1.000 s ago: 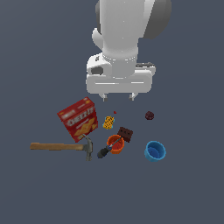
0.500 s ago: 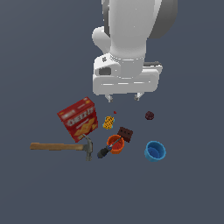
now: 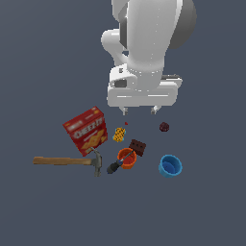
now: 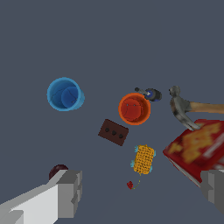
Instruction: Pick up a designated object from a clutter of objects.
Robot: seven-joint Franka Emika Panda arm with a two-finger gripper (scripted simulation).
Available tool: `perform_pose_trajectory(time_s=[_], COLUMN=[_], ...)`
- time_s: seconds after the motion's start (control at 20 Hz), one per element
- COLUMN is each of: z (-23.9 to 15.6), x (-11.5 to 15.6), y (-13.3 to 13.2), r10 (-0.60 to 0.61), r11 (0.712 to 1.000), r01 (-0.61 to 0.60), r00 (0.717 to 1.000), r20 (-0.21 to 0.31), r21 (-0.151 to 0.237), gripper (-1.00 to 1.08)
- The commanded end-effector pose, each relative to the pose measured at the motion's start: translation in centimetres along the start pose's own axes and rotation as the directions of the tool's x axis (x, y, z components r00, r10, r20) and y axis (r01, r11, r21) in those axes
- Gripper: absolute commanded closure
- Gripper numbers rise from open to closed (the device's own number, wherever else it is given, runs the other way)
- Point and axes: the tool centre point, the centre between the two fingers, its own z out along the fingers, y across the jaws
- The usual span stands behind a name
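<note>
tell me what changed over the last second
Only the arm moved: the gripper shifted toward the exterior view's right and a little lower in that picture, closer to the maroon lump. Its jaws are open and hold nothing. The lump, cracker box, hammer, orange cup, brown block and blue cup stayed where they were.

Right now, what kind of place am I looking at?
Probably a computer-simulated test scene, not a real room: a featureless grey floor, flatly rendered clutter like a cracker box and hammer, under a white robot gripper.
</note>
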Motion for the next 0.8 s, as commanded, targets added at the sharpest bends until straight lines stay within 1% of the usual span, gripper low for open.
perform_pose_trajectory(time_s=[0.0,0.35,0.75], z=[0.7,3.6,7.3], x=[-0.1,-0.8,-2.1], y=[-0.6,-3.0,-6.1], r10=[0.025,0.125,0.253], r11=[1.0,0.992,0.967], r01=[-0.025,-0.125,-0.252], r00=[1.0,0.992,0.968], r20=[0.001,0.002,0.001], r21=[-0.002,-0.01,-0.018], gripper=[-0.92,-0.92,-0.92])
